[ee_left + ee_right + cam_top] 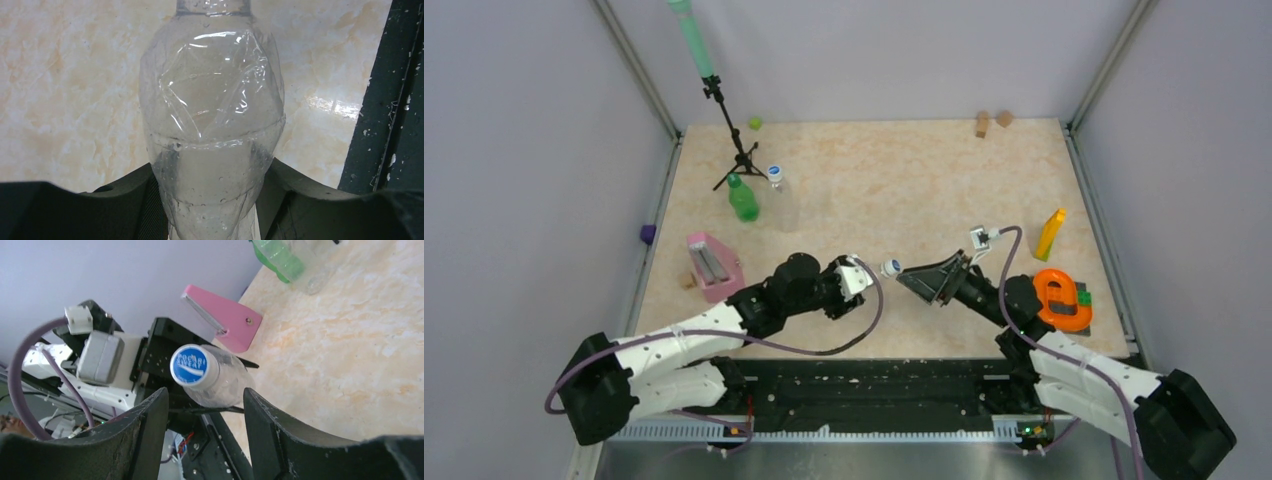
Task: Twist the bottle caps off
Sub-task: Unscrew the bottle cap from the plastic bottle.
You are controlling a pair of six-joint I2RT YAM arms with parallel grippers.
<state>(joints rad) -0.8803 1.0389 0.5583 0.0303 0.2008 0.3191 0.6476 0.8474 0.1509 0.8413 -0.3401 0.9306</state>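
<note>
Cap (189, 365) in play is the blue one with white print, seated on the neck of a clear bottle (212, 125). Left gripper (852, 274) is clamped on that bottle's lower body and holds it tilted, neck end up, above the middle of the table's near edge, neck aimed at the other arm. Right gripper (205, 392) faces the cap head-on with its fingers spread and nothing between them. The cap sits just past the tips, apart from both as far as I can see.

My read: this is the line-up for a twist on this cap, which looks fully on. Next move needs the right arm to go forward until the pads straddle the cap rim, then close and rotate about the bottle axis while the left holds firm. The bottle wall is thin and creased, so it may twist in the grip.

Two more are waiting toward the far left of the table (904, 170): a green bottle (743, 200) with a dark green cap (733, 180), and just beside it a second clear bottle (783, 205) with its own blue cap (775, 172). Both stand upright.

- Pink wedge (712, 266): near the left edge.
- Black tripod (729, 120) and lime lump (754, 123): far left corner.
- Wooden blocks (991, 121): far edge.
- Yellow block (1051, 233) and orange tool (1061, 299): right edge.

The tabletop is beige and marbled. The walls are plain pale grey, with metal posts at the corners.
</note>
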